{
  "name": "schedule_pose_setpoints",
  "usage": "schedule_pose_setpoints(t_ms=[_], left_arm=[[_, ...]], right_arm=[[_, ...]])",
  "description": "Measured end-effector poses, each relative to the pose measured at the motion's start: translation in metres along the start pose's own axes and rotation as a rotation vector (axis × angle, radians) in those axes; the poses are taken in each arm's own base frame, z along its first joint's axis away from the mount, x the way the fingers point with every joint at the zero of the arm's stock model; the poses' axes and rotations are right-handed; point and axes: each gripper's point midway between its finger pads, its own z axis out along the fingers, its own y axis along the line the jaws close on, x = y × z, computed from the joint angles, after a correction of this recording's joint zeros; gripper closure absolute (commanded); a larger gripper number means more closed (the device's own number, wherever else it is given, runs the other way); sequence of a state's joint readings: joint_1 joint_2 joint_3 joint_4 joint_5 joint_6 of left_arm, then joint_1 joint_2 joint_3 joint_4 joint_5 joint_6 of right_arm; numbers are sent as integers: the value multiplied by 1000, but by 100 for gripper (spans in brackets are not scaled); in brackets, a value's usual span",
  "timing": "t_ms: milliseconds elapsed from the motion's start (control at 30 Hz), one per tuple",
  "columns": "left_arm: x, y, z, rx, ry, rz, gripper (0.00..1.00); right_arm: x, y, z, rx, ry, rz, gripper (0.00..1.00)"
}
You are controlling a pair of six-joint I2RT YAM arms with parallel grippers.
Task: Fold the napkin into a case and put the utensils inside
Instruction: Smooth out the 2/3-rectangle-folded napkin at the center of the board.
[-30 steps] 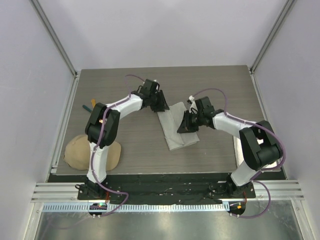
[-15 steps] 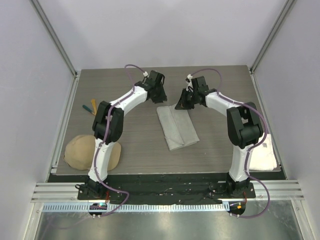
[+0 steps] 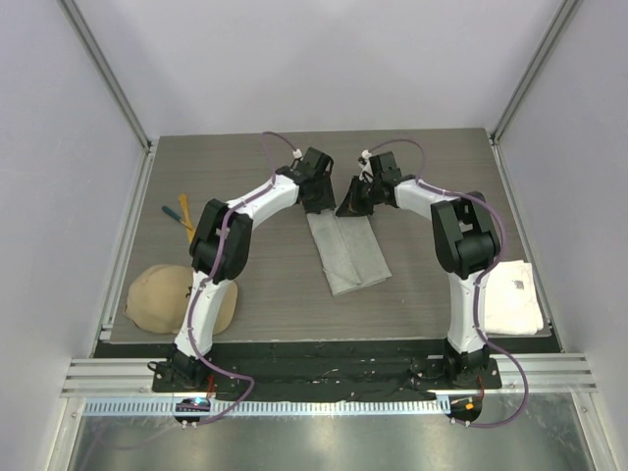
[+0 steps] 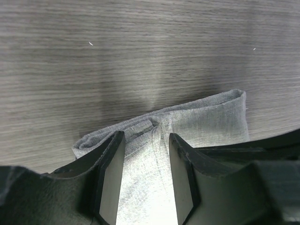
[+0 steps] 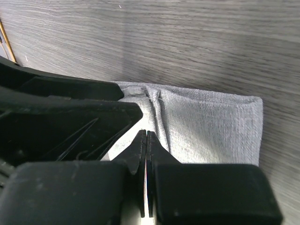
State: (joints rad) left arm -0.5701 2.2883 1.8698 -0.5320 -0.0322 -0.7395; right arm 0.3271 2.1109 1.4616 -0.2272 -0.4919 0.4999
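The napkin (image 3: 345, 251) lies on the table, folded into a long narrow grey strip running away from the arms. Both grippers meet at its far end. My left gripper (image 3: 320, 202) is open, its fingers (image 4: 112, 173) straddling the cloth (image 4: 206, 119) with the fabric lying flat between them. My right gripper (image 3: 350, 205) is shut, its tips (image 5: 146, 135) pressed together just above the cloth (image 5: 211, 126), with nothing visible between them. Two utensils (image 3: 181, 211), one with an orange-yellow handle and one with a teal handle, lie near the table's left edge, far from both grippers.
A tan cap (image 3: 182, 298) sits at the near left corner. A white towel (image 3: 512, 294) lies at the near right edge. The left gripper's black body (image 5: 61, 122) crowds the right gripper's left side. Metal frame posts stand at the far corners.
The right gripper has travelled from the napkin's middle to its far end and drawn close to the left one. The right gripper has shut and the left has widened. The white towel is now uncovered.
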Motion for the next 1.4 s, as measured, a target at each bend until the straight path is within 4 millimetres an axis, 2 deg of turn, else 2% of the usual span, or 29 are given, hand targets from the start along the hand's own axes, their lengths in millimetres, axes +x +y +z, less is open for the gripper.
schedule_pose_setpoints(t_ms=[200, 333, 567, 600, 633, 900, 1067, 1167, 1200, 1300, 1333, 1400], left_arm=[[1, 1, 0, 5, 8, 66, 54], [-3, -5, 6, 25, 17, 100, 58], [-1, -10, 17, 50, 48, 125, 76], [-1, -10, 18, 50, 49, 126, 84], [-1, -10, 19, 49, 51, 126, 87], [-2, -11, 20, 48, 51, 129, 100], [-2, -16, 20, 72, 53, 120, 100], [-1, -19, 19, 86, 58, 116, 86], [-1, -19, 19, 87, 59, 116, 71], [-1, -20, 19, 89, 59, 119, 55], [-2, -20, 18, 89, 55, 121, 53], [-4, -22, 13, 85, 47, 129, 36]], right_arm=[[4, -5, 12, -14, 13, 22, 99], [9, -11, 19, -15, 29, 40, 99], [8, -11, 20, -16, 26, 40, 99], [8, -11, 20, -16, 25, 40, 99], [8, -12, 20, -16, 23, 39, 99], [6, -13, 19, -12, 18, 44, 99], [6, -14, 19, -15, 16, 59, 99], [7, -14, 19, -21, 12, 66, 98], [7, -14, 17, -19, 10, 68, 93], [5, -15, 10, -3, 4, 80, 82], [4, -14, 7, 1, 2, 86, 79], [0, -9, -8, 8, -11, 100, 68]])
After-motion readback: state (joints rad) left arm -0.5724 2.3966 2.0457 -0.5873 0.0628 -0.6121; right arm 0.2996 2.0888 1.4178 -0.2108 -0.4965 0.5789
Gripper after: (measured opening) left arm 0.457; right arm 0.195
